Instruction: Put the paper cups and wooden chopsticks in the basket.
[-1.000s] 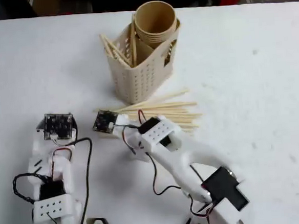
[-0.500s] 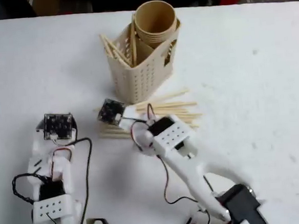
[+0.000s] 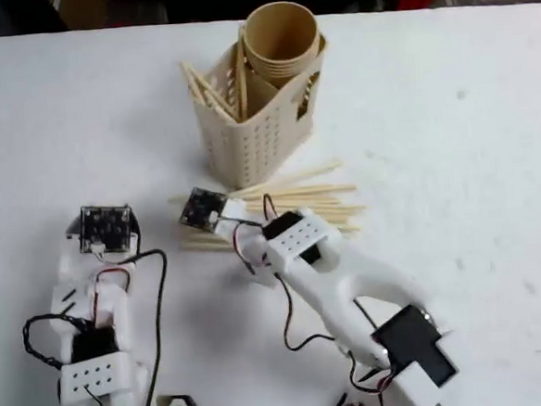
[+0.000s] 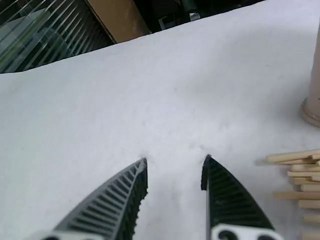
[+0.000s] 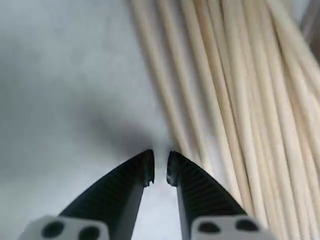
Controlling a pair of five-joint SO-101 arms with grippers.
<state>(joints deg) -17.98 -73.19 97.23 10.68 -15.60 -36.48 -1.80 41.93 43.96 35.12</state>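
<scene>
The cream perforated basket [image 3: 256, 130] stands at the table's back centre. It holds stacked paper cups [image 3: 282, 37] and several wooden chopsticks [image 3: 209, 88]. More chopsticks [image 3: 321, 198] lie in a loose pile on the table just in front of it. My right gripper [image 5: 160, 167] hovers low over the pile's left end, its fingers a narrow slit apart with nothing between them; the chopsticks [image 5: 235, 100] lie right beside one fingertip. My left gripper [image 4: 175, 161] rests open on bare table at the front left, with chopstick ends [image 4: 295, 172] off to one side.
The right arm [image 3: 342, 291] stretches from the front edge toward the pile, with wires looping beside it. The left arm [image 3: 97, 308] lies along the front left. The white table [image 3: 453, 153] has free room on the right and at the back left.
The right arm's wrist moved a little toward the chopstick pile, then settled slightly back, and its elbow shifted. The left arm has not moved.
</scene>
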